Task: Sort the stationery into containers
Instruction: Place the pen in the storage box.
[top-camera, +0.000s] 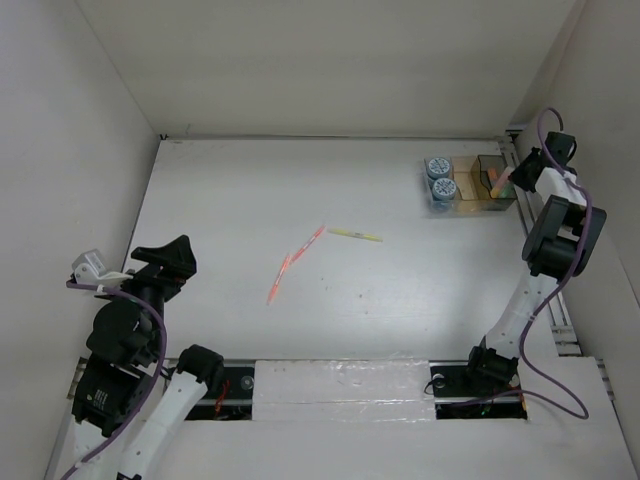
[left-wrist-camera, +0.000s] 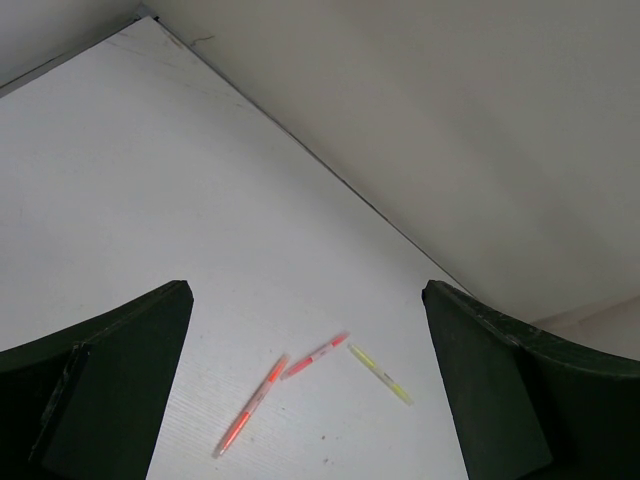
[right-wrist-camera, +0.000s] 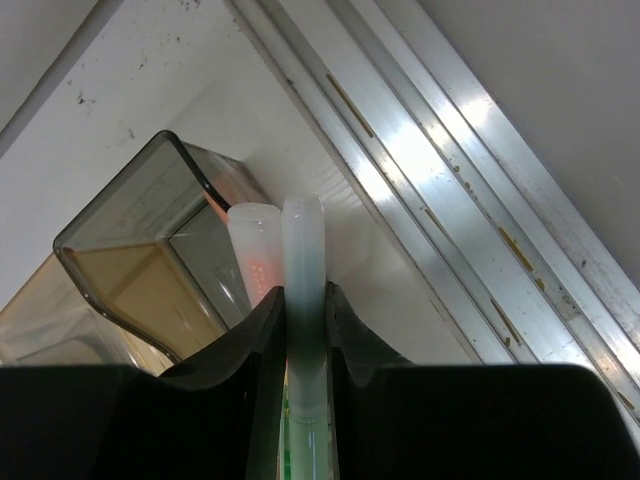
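Three pens lie mid-table: an orange one (top-camera: 278, 280), a red one (top-camera: 308, 243) and a yellow one (top-camera: 355, 235). They also show in the left wrist view as orange (left-wrist-camera: 250, 405), red (left-wrist-camera: 315, 356) and yellow (left-wrist-camera: 380, 375). The clear organiser (top-camera: 466, 205) stands at the far right, with two blue-and-white pots (top-camera: 437, 167) (top-camera: 442, 189) in its left compartment. My right gripper (top-camera: 510, 178) (right-wrist-camera: 303, 295) is shut on a white-capped green pen (right-wrist-camera: 303, 240) at the smoky right compartment (right-wrist-camera: 120, 220), where a red-tinted pen (right-wrist-camera: 252, 250) stands. My left gripper (top-camera: 170, 262) (left-wrist-camera: 305, 300) is open and empty, well left of the pens.
An aluminium rail (right-wrist-camera: 440, 200) runs along the table's right edge, close beside the organiser. White walls enclose the table at the back and on both sides. The middle amber compartment (top-camera: 467, 180) holds nothing I can see.
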